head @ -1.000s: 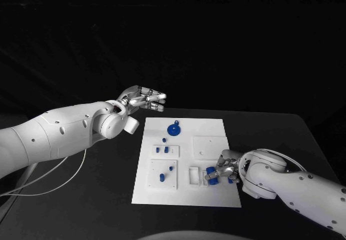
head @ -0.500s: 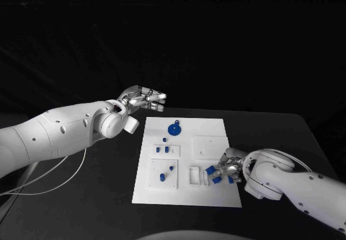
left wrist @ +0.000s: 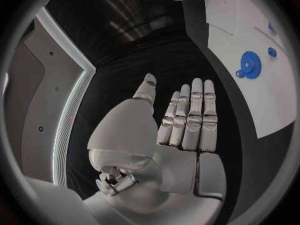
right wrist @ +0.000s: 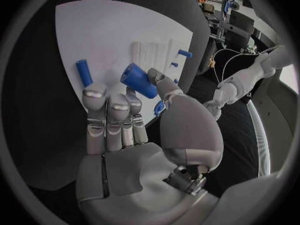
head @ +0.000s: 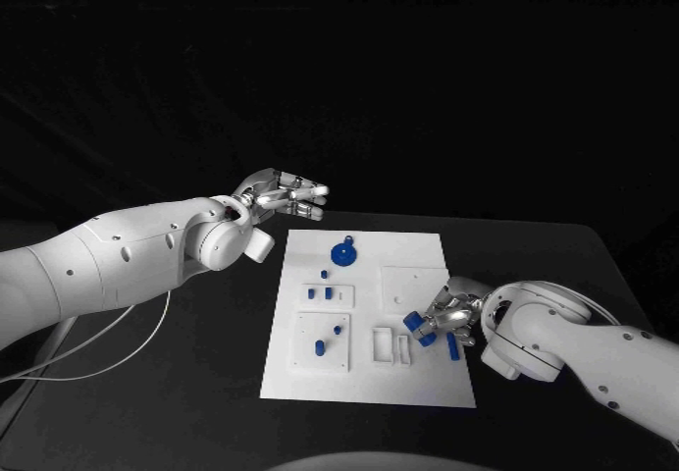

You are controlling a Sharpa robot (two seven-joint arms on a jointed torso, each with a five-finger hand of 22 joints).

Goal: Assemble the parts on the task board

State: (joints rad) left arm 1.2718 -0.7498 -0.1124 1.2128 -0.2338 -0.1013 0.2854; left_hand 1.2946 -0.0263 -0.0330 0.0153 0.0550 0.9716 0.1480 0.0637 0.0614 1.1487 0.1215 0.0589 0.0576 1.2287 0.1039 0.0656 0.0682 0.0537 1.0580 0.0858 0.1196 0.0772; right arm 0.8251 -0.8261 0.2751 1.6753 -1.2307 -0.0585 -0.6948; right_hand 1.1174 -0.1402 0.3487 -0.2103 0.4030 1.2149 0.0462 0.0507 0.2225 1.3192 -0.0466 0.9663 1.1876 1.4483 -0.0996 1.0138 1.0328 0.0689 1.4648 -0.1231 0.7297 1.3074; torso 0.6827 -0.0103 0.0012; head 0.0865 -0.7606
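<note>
The right hand is down over the right side of the task board, and it has a short blue peg pinched between thumb and fingertips, with the other fingers curled alongside. From behind the wrist you can see the peg's round end pointing sideways, clear of the surface. A second blue peg lies loose on the board just beside the hand, towards the near right corner.

Across the board, the blue gear sits near the far edge, with small blue pieces standing in the raised block near the middle and the one below it. The slotted white holder is just left of the busy hand.

The left hand hovers off the far left corner of the board above the black bench, palm flat, fingers straight and together, holding nothing.

So this looks like the carry stage: a part is picked and not yet seated. Next it needs lining up squarely over its socket, then a straight push down. Which socket it is meant for, I can't tell from here.
</note>
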